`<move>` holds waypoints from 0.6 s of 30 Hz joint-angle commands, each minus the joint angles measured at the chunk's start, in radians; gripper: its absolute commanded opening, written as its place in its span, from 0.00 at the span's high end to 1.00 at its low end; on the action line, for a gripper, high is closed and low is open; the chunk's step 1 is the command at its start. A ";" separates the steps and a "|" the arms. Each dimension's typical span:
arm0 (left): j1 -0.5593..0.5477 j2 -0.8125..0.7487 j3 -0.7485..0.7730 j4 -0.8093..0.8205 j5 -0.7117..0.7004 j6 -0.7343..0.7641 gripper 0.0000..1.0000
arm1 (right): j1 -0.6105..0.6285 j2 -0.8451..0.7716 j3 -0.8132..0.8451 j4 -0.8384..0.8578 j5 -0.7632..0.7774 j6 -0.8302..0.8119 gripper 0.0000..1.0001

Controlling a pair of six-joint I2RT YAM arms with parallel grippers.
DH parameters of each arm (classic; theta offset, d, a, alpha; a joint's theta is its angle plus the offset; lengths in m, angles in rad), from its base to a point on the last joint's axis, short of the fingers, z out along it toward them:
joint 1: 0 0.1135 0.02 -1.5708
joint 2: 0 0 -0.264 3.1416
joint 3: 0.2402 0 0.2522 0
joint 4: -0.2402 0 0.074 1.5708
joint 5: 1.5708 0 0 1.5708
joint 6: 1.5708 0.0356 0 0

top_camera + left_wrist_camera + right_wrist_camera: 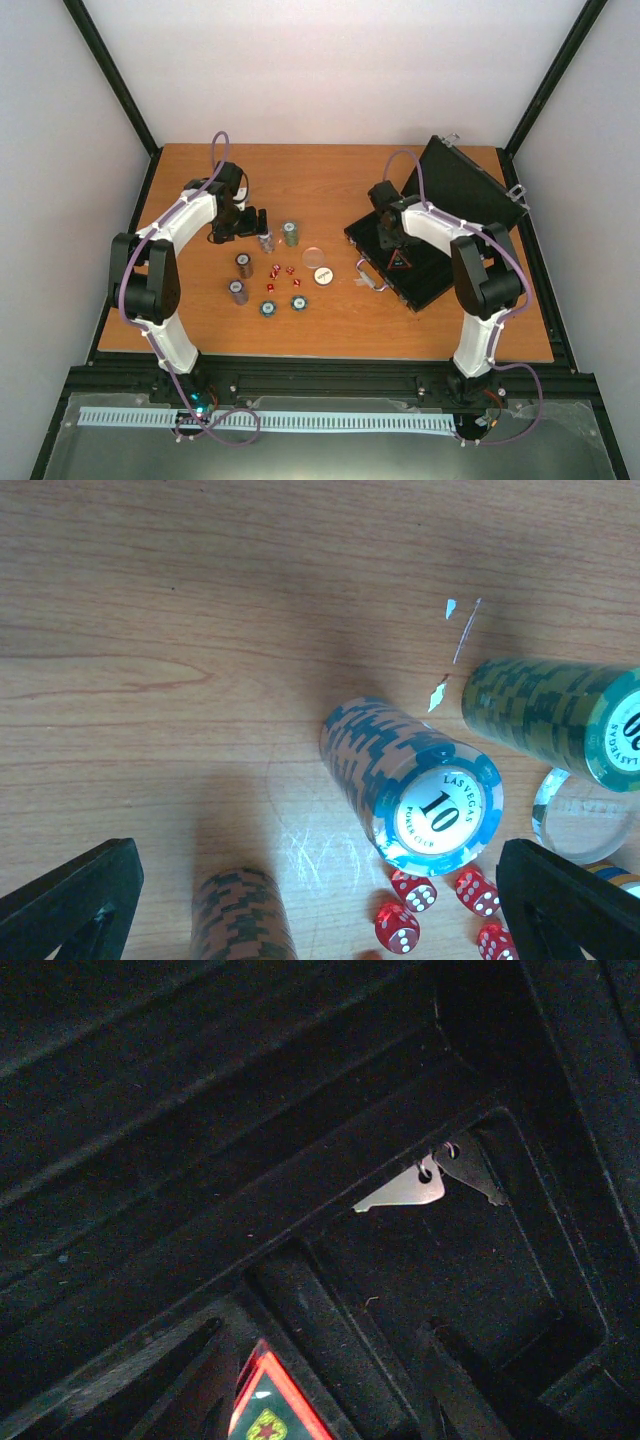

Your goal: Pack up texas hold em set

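The black case (425, 275) of the texas hold em set lies open at the right, lid (465, 185) raised. My right gripper (393, 245) is down inside it; in the right wrist view its fingers (190, 1380) stand apart over the dark felt tray (300, 1160), with the corner of a red-edged card box (265, 1410) between them. My left gripper (320, 920) is open above the table, beside a blue-edged "10" chip stack (420, 790). A green stack (560, 725), a brown stack (240, 915), red dice (415, 890) and a clear disc (585, 815) lie around it.
More chip stacks (238, 292) and flat blue chips (267, 308) lie at mid-table near a white disc (323, 275). The case handle (368, 275) points toward the chips. Black frame posts and white walls enclose the wooden table (180, 330).
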 commanded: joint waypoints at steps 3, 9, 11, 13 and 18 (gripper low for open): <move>-0.004 -0.012 0.010 0.007 -0.004 -0.003 0.00 | 0.001 -0.083 -0.003 0.021 -0.085 0.002 0.49; -0.004 -0.015 0.009 0.007 -0.002 -0.005 0.00 | 0.001 -0.174 -0.070 0.115 -0.306 -0.051 0.36; -0.004 -0.015 0.014 0.003 -0.005 -0.004 0.00 | 0.005 -0.193 -0.065 0.112 -0.346 -0.071 0.29; -0.004 -0.015 0.026 -0.001 -0.008 -0.002 0.00 | 0.019 -0.192 -0.046 0.081 -0.352 -0.094 0.26; -0.004 -0.016 0.081 -0.038 -0.041 -0.003 0.00 | 0.107 -0.181 -0.007 0.015 -0.345 -0.132 0.15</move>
